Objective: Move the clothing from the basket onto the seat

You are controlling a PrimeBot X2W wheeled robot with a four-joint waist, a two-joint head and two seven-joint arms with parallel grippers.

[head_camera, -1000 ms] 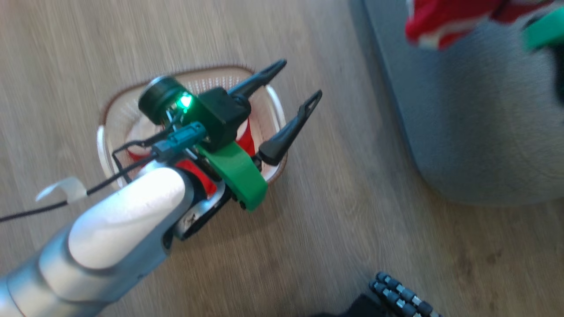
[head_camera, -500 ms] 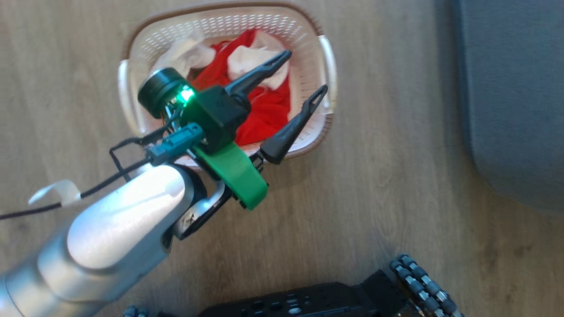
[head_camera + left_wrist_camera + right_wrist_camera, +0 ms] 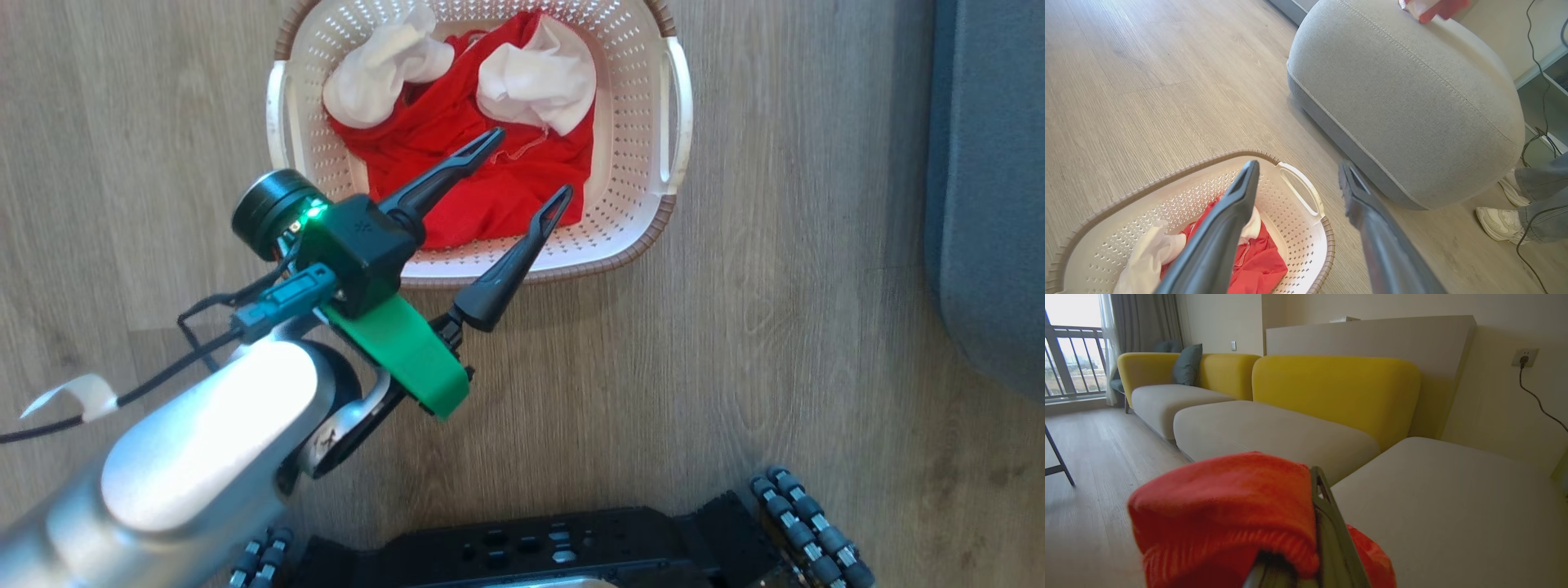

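My left hand (image 3: 531, 162) hangs released, its two long dark tapered fingers spread wide over the near rim of the cream-white perforated plastic basket (image 3: 637, 106) at the top centre of the head view. The basket has rounded corners, a brown woven-look rim and slotted side handles. The bright red soft garment with white sleeves (image 3: 457, 122) lies crumpled inside it, the two white parts bunched toward the far wall.

The basket stands on a pale wood-grain plank floor (image 3: 775, 367). Along the right edge is the large grey fabric seat (image 3: 988, 204), well apart from the basket. In my left wrist view it fills the upper right, rounded and finely woven, with lines of pale stitching. A person's pale shoe (image 3: 1494, 222) rests on the floor beside it, at the right edge.

My black wheeled base (image 3: 531, 547) shows at the bottom of the head view.

My right hand (image 3: 1298, 486) is clenched on a bunched red knit cloth (image 3: 1220, 506) that drapes over its fingers. Behind it stretch pale grey sofa cushions (image 3: 1274, 433) with smooth yellow backs (image 3: 1335, 392), a cream wall with a socket (image 3: 1524, 357), and a railed window (image 3: 1069, 355) at the upper left.
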